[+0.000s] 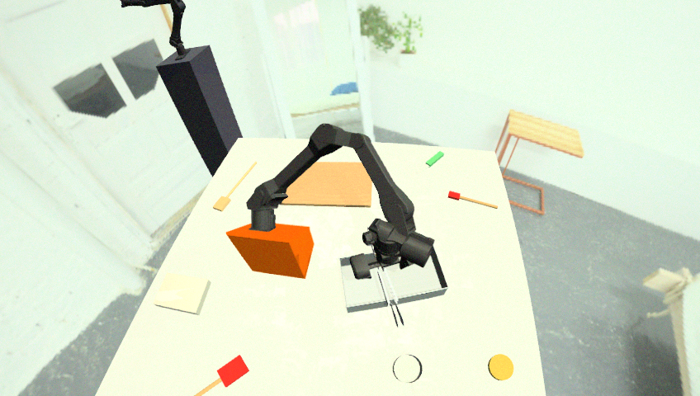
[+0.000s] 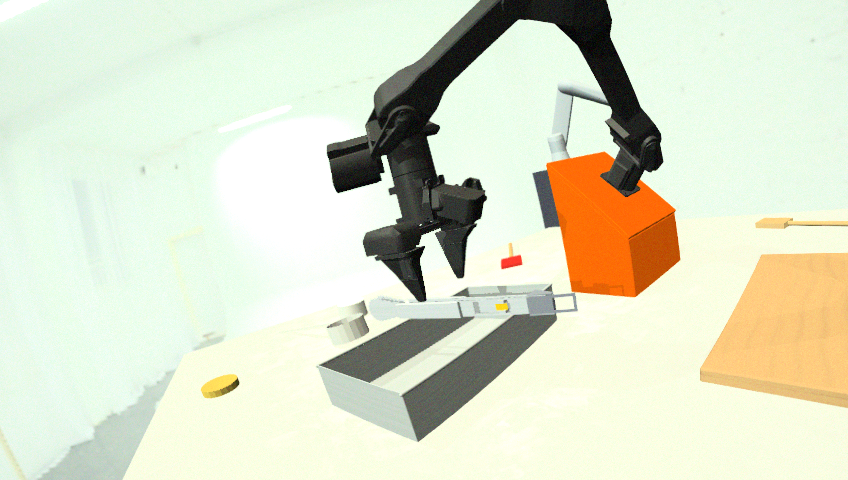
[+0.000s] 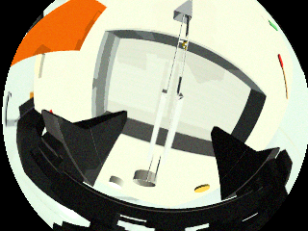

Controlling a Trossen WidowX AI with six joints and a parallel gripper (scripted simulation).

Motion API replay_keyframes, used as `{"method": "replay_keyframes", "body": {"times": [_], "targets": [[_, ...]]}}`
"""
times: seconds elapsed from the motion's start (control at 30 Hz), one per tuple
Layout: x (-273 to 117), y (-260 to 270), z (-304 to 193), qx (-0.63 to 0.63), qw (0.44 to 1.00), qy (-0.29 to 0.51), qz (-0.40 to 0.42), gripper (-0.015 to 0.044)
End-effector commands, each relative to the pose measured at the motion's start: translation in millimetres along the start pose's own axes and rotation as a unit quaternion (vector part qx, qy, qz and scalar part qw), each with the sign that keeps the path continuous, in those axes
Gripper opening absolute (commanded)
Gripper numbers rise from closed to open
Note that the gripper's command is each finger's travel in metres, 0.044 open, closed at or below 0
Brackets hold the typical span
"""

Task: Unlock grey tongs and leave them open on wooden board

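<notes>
The grey tongs (image 1: 388, 284) (image 2: 440, 309) (image 3: 174, 120) lie level across the roasting tin (image 1: 422, 295) (image 2: 470, 368) (image 3: 100, 82), arms close together. Their hinge end, with a wire loop and a small yellow part (image 2: 501, 306) (image 3: 184, 44), sticks out past one long wall, and their tips past the opposite wall. My gripper (image 2: 442, 289) (image 3: 171, 123) is wide open and empty, fingers pointing down just above the arms. In the wrist view one finger is on each side of the tongs. The wooden board (image 1: 338, 190) (image 2: 785, 333) lies flat. The arm hides part of the tongs in the top view.
The orange block (image 1: 275, 255) (image 2: 612, 237) (image 3: 63, 29) carries the arm's base. A round open container (image 1: 407, 368) (image 2: 348, 329) (image 3: 144, 178) stands beyond the tong tips. A yellow disc (image 1: 500, 366) (image 2: 220, 386) (image 3: 202, 188) lies near it. A red-headed tool (image 1: 233, 370) lies at the front left.
</notes>
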State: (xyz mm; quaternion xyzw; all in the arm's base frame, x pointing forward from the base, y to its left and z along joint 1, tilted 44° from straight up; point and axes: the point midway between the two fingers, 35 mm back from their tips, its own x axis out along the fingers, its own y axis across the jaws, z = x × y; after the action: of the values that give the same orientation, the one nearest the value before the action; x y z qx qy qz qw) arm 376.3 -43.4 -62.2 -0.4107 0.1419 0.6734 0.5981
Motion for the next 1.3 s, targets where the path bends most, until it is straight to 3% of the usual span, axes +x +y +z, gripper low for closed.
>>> {"method": "replay_keyframes", "body": {"times": [0.0,1.27], "targets": [[4,-1,0,-0.002,1.000,-0.001,-0.001,0.0440],[66,-1,1,-0.002,1.000,-0.003,-0.002,0.0440]]}}
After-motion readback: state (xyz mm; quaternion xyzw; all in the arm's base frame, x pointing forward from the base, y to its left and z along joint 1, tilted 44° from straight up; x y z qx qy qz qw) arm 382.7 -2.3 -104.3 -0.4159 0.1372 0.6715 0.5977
